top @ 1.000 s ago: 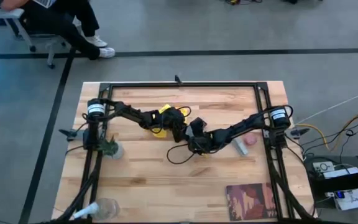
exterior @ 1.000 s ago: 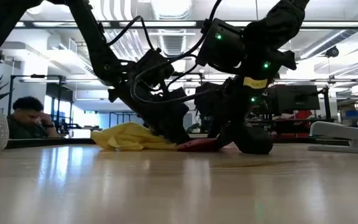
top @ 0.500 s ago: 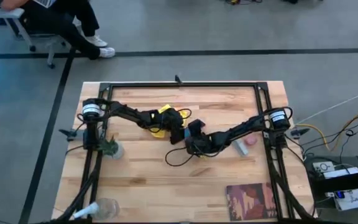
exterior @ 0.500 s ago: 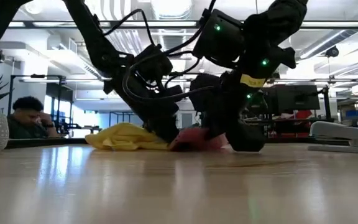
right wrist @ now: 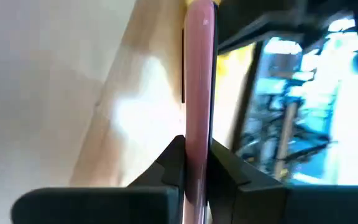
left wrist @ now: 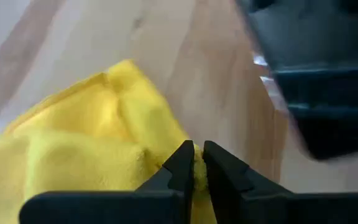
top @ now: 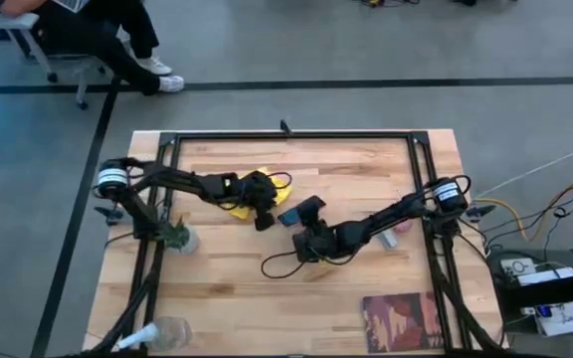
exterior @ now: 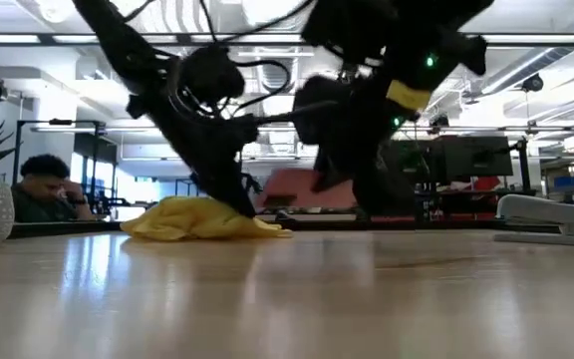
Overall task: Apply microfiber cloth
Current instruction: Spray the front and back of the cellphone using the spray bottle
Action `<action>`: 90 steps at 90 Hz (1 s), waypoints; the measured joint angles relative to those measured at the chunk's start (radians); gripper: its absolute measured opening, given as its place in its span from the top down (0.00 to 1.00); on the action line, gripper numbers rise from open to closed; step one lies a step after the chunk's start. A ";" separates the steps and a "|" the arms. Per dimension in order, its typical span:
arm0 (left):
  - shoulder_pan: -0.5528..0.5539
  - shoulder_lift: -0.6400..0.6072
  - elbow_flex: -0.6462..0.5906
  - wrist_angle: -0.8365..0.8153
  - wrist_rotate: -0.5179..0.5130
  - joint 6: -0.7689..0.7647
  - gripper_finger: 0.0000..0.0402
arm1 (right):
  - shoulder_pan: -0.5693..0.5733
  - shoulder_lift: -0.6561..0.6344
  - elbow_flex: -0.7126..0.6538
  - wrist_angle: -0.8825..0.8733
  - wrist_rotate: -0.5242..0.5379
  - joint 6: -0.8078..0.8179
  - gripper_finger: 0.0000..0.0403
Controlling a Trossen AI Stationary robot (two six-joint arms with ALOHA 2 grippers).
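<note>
Microfiber cloth (left wrist: 86, 146) — bright yellow and bunched — sits pinched at one edge between the left gripper (left wrist: 194, 163) fingers, which close on a fold of it. In the high view the cloth (top: 244, 194) lies on the wooden table (top: 227, 288) just left of the frame's centre, under the left gripper (top: 263, 206). The right gripper (right wrist: 194, 155) clamps a thin pink-edged phone (right wrist: 199, 74) — held off the table near the centre of the low view (exterior: 312, 187), right of the cloth (exterior: 199, 217).
</note>
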 joint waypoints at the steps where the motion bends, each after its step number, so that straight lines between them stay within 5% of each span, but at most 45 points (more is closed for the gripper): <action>1: 0.002 -0.007 -0.007 0.003 0.000 -0.009 0.93 | 0.004 0.000 0.003 -0.001 0.003 -0.009 0.94; 36: 0.029 -0.126 -0.063 0.092 0.248 -0.126 0.56 | 0.111 -0.002 0.106 0.008 0.119 -0.251 0.94; 60: 0.028 -0.128 0.003 0.084 0.613 -0.082 0.29 | 0.162 -0.003 0.137 0.011 0.168 -0.384 0.95; 90: 0.022 -0.137 0.039 0.102 0.881 -0.037 0.22 | 0.239 -0.003 0.179 0.053 0.262 -0.605 0.95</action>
